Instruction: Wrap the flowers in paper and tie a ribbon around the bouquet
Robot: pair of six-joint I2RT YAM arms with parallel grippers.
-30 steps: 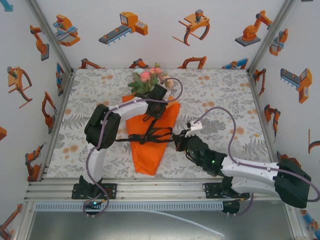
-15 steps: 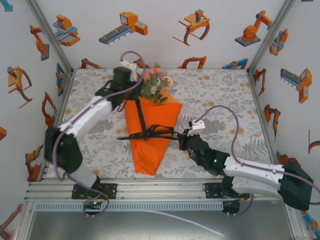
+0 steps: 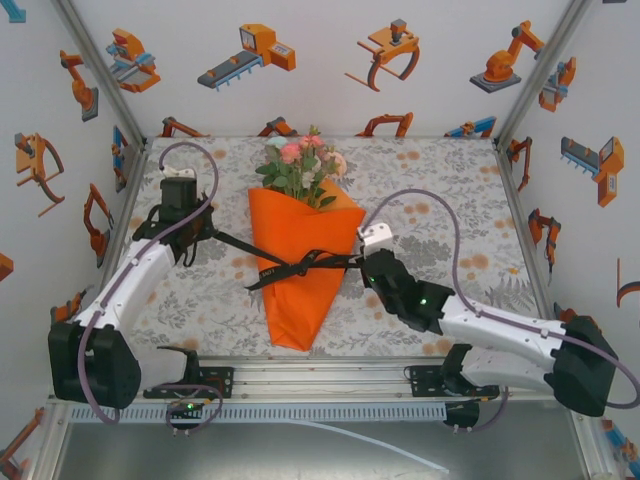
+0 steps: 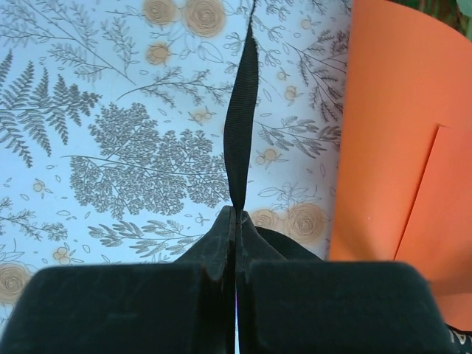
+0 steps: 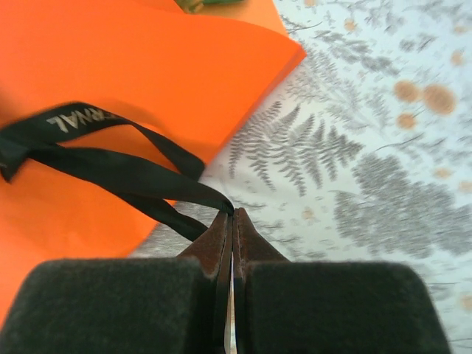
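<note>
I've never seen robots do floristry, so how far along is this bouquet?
Wrapping looks done: the paper forms a cone around the flowers. In hand: the left gripper and right gripper each pinch an end of the ribbon, stretched across the cone. Left: finishing the tie and letting go; no bow is visible.

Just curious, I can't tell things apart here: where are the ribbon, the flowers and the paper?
the ribbon point(image 4: 242, 110): left wrist view, its taut stretch.
the flowers point(image 3: 292, 153): top external view, a pink bloom.
the paper point(image 3: 293, 305): top external view, the cone's lower half.
</note>
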